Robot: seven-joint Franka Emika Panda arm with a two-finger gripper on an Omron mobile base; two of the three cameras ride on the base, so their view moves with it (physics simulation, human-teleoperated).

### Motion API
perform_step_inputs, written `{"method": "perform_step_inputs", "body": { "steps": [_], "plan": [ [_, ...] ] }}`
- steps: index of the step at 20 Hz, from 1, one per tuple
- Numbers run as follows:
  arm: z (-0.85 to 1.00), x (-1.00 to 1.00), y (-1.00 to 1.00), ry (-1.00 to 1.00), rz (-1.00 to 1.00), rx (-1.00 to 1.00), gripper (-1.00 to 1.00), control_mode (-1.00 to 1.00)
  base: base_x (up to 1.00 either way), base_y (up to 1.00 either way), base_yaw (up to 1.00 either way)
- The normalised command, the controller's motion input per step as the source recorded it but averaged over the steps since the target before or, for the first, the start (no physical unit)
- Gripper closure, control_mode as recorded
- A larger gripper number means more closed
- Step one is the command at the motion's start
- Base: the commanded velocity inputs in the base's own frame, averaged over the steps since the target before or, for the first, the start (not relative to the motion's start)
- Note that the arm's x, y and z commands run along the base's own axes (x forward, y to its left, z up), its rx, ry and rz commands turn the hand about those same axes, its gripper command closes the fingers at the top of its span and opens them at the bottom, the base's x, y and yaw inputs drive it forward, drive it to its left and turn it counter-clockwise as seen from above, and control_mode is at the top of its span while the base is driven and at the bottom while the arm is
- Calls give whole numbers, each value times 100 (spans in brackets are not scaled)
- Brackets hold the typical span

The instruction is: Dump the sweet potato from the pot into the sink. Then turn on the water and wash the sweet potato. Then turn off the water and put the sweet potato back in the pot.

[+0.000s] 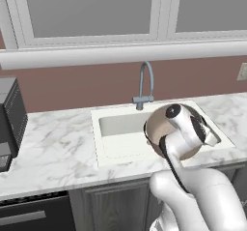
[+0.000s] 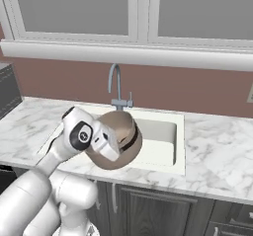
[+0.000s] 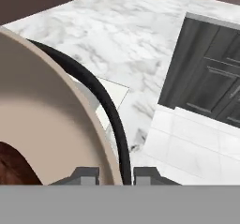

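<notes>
A: Three views logged. Left base view: the pot is seen lifted and tipped over the sink, at its right-hand part; the faucet stands behind, apart from it. Open basin is left on the sink's left half.

B: Right base view?

A: Pot body is held above the front rim, beside the wrist; marble counter lies bare to the right.

B: Hand view?

A: The gripper is noted pinched on the pot's dark loop handle. The sweet potato is seen inside the pot, at the lower left edge.
</notes>
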Motion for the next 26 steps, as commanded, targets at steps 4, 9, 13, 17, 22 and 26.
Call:
{"method": "perform_step_inputs", "body": {
  "steps": [4,9,13,17,22,26],
  "plan": [
    [0,5,-49,1,-8,-23,100,-100,0,0,0],
    [1,11,-55,6,-13,-17,100,-100,0,0,0],
    [13,32,-55,10,-18,-13,100,-100,0,0,0],
    [14,46,-48,12,-23,-8,100,-100,0,0,0],
    [17,56,-33,9,-26,-7,100,-100,0,0,0],
    [11,36,-7,0,-21,-13,100,-100,0,0,0]
  ]
}}
